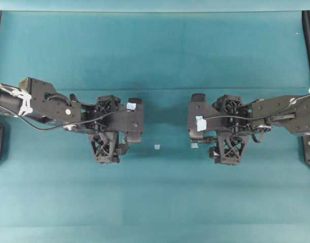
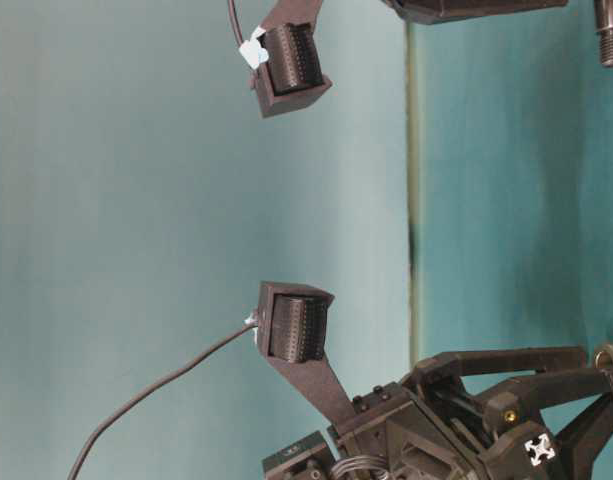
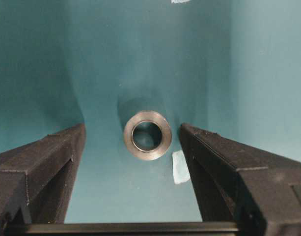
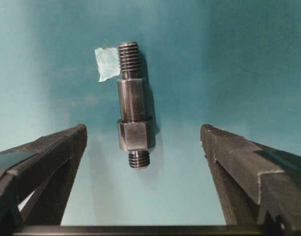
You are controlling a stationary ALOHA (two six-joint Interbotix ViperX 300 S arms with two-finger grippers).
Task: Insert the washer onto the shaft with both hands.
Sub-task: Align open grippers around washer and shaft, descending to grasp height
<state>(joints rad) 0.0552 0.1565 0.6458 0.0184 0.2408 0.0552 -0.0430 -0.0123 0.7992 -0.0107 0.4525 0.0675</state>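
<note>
From overhead I see both arms reaching inward over the teal table (image 1: 155,61), the left gripper (image 1: 110,147) and right gripper (image 1: 226,148) well apart, pointing down, their loads mostly hidden. My right wrist camera reveals the shaft (image 4: 133,105) lying flat between spread fingers (image 4: 52,157), untouched, a tape scrap (image 4: 107,63) beside its threaded end. My left wrist camera shows the washer (image 3: 147,134) flat between spread fingers (image 3: 224,157), ungripped.

Overhead: washer (image 3: 147,135) hidden under left gripper (image 1: 110,144), shaft (image 4: 133,105) mostly hidden under right gripper (image 1: 226,147). Wrist views crop both grippers' fingers at bottom edge.
</note>
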